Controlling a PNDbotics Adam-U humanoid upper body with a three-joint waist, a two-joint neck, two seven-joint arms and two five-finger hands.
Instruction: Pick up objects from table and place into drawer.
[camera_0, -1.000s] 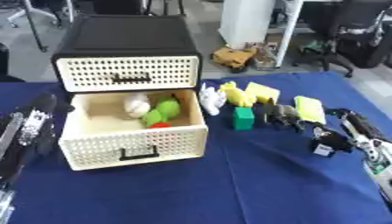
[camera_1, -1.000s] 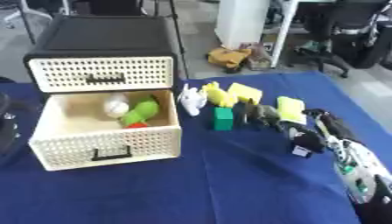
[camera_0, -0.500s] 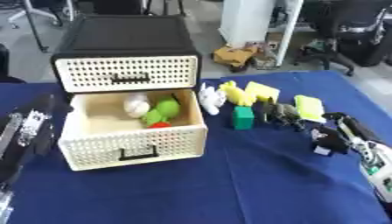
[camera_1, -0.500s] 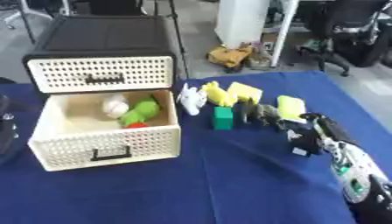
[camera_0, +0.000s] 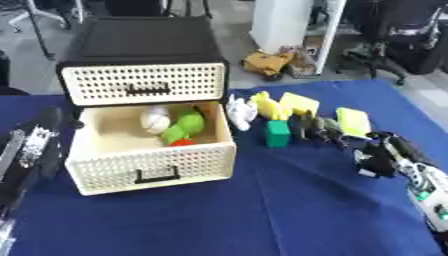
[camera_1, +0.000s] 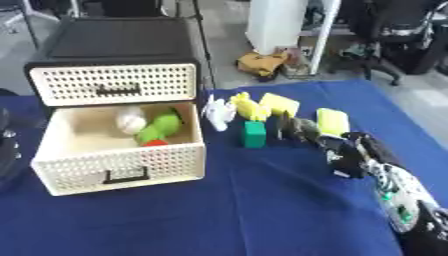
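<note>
Right hand (camera_0: 385, 157), having moved slightly toward 9 o'clock over 1 s, nears the dark toy (camera_0: 325, 129) right of the open drawer (camera_0: 149, 165); finger state cannot be told.

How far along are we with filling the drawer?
Partly done. The open drawer already holds a white ball, a green toy and something red. The right hand is beside the row but carries nothing visible. Left on the cloth: green block, yellow pieces, white figure.
</note>
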